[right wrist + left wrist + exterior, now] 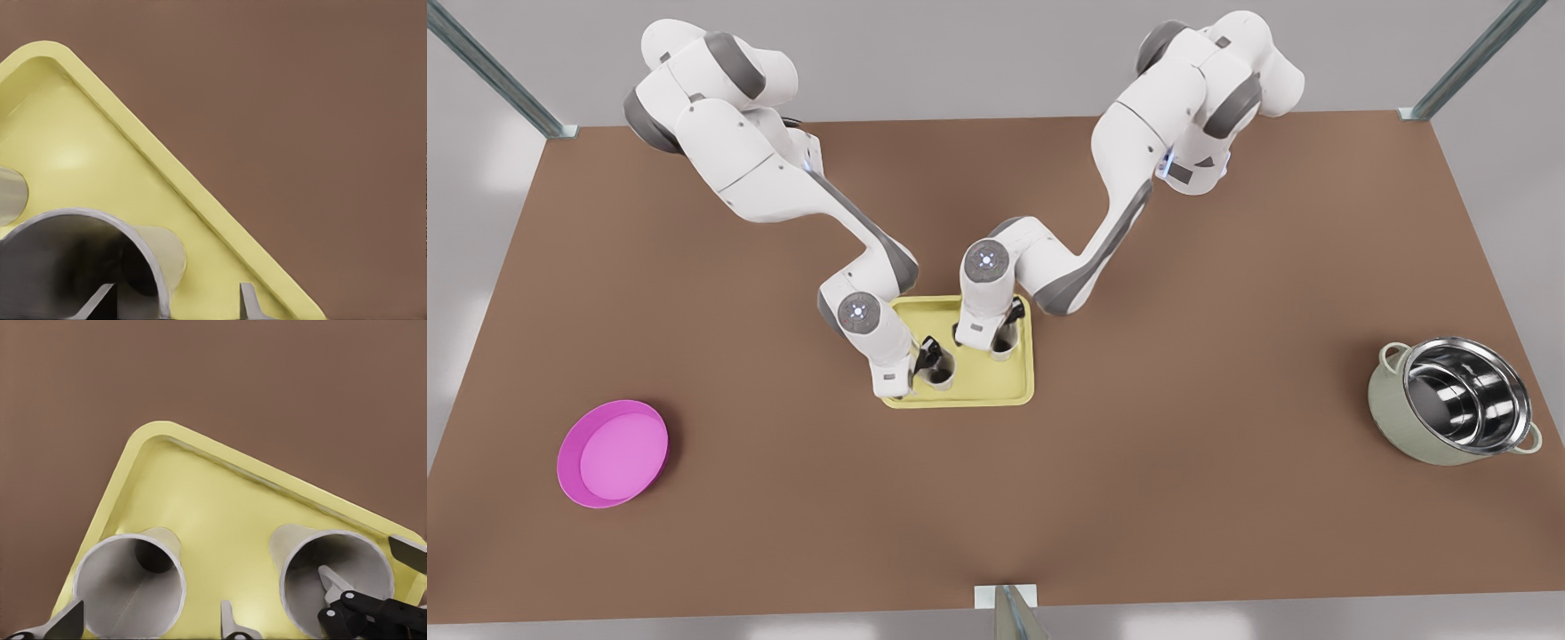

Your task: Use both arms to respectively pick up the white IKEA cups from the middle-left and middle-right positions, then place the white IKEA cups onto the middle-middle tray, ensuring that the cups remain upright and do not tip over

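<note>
- Two white IKEA cups stand upright on the pale yellow tray [1016, 388], centre of the front view.
- My left fingers [230, 627] are spread either side of the cup [1003, 344] nearer the tray's right edge.
- My right fingers [248, 300] are spread astride the wall of the lower-left cup [943, 373], one inside.
- Judgement: the cups' axes are vertical, so withdraw straight up.
</note>
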`<action>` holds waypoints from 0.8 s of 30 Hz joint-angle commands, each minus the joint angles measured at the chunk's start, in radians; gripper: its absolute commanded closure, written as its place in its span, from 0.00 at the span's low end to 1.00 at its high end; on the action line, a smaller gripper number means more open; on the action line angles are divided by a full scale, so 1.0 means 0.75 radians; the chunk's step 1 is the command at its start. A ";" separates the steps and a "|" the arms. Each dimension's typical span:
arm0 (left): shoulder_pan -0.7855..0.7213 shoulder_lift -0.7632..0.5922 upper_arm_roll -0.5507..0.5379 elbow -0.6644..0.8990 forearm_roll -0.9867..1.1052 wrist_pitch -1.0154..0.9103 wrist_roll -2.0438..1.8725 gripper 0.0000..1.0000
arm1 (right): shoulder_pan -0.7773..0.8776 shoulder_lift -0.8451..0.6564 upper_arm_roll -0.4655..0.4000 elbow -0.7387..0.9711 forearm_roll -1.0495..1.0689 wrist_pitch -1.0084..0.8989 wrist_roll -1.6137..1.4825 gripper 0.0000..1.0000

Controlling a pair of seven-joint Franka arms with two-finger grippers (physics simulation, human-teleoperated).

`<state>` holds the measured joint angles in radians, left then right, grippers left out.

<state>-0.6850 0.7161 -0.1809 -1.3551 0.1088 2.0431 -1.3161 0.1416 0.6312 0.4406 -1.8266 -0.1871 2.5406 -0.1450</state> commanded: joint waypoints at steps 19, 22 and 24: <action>0.737 -0.568 0.006 0.050 -0.035 -0.984 1.495 0.00 | -0.273 -0.109 -0.143 0.799 -0.053 -1.483 0.302 0.00; 0.739 -0.558 0.006 0.062 -0.076 -0.963 1.497 0.00 | -0.203 -0.482 -0.299 0.703 0.008 -1.485 0.226 0.00; 0.733 -0.562 0.002 0.064 -0.080 -0.967 1.495 0.00 | -0.199 -0.561 -0.328 0.658 0.049 -1.494 0.210 0.00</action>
<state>-0.1326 0.2968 -0.1772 -1.3073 0.0629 1.3407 -0.6370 -0.0136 0.2390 0.2095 -1.3231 -0.1729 1.6297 -0.0967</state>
